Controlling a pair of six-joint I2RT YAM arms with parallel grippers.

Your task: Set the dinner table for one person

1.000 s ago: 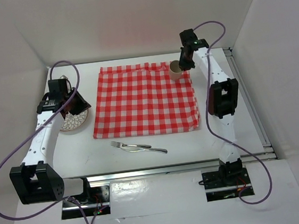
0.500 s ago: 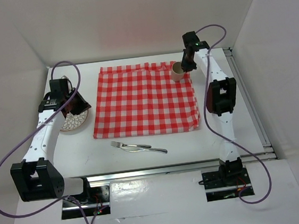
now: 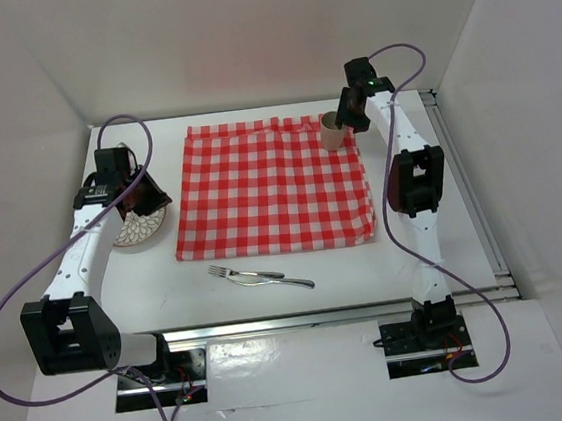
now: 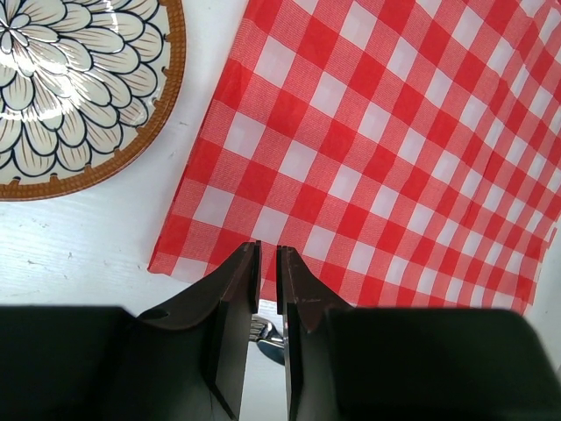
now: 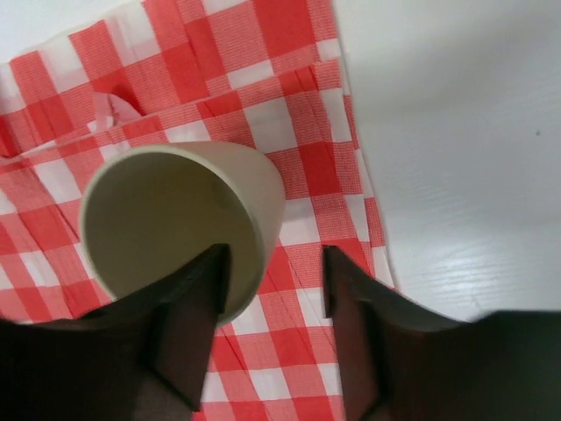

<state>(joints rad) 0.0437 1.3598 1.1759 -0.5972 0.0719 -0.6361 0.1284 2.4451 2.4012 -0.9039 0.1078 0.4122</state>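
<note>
Over the last second the right arm point(image 3: 402, 142) had lowered its wrist and moved it slightly to the right, while the cup point(image 3: 331, 133) stayed on the far right corner of the cloth point(image 3: 268, 187). The right jaws stood released, dark fingers spread, one across the cup's rim, the other off its side. The cup was matte cream, tapered and open-mouthed. The cloth, red-and-white checked and softly wrinkled, lay on the smooth white bench point(image 3: 367, 262), which spread under everything. The left jaws were clenched to a thin slit on nothing, just off the cloth's left edge. Beside them sat a round plate point(image 3: 140, 228), petal-patterned with a brown rim. A shiny metal fork point(image 3: 229, 271) lay on the bench's near strip.
</note>
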